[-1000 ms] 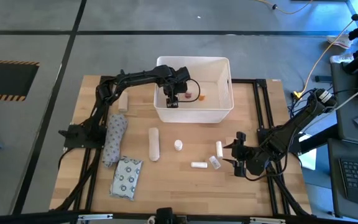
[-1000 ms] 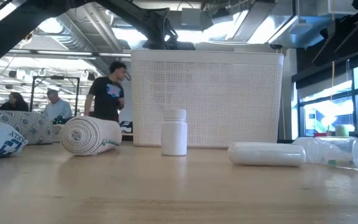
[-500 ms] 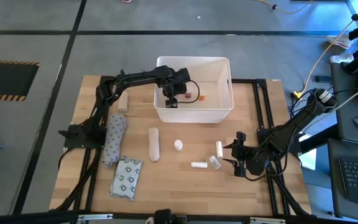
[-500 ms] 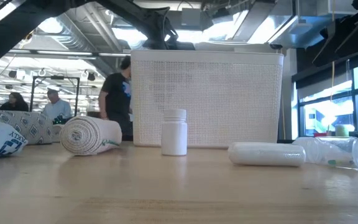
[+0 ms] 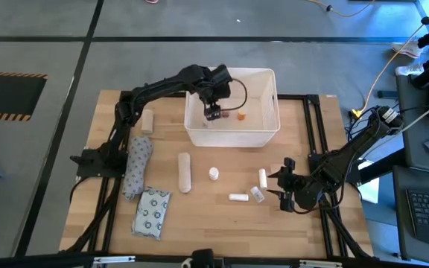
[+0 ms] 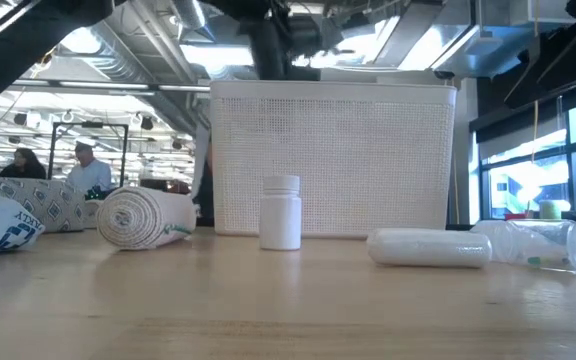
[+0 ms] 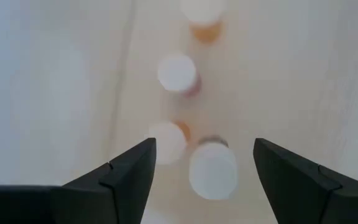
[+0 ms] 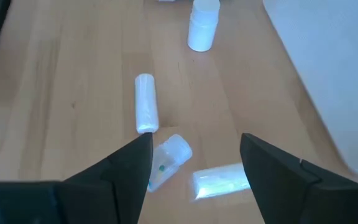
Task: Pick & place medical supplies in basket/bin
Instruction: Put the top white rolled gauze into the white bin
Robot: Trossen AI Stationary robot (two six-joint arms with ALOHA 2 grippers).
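1. Over the white tub (image 5: 233,132) at the surface's far edge, the left claw (image 5: 213,114) is held with its jaws spread and nothing between them.
2. Inside the tub, four small bottles (image 7: 212,170) are seen standing on its floor.
3. Near the surface's right edge, the right claw (image 5: 284,192) is parked well above the surface, jaws apart and empty, just beside three small tubes (image 8: 145,102).
4. An upright white bottle (image 5: 213,173), a white roll (image 5: 184,172) and a ring-patterned packet (image 5: 152,212) are left on the surface.
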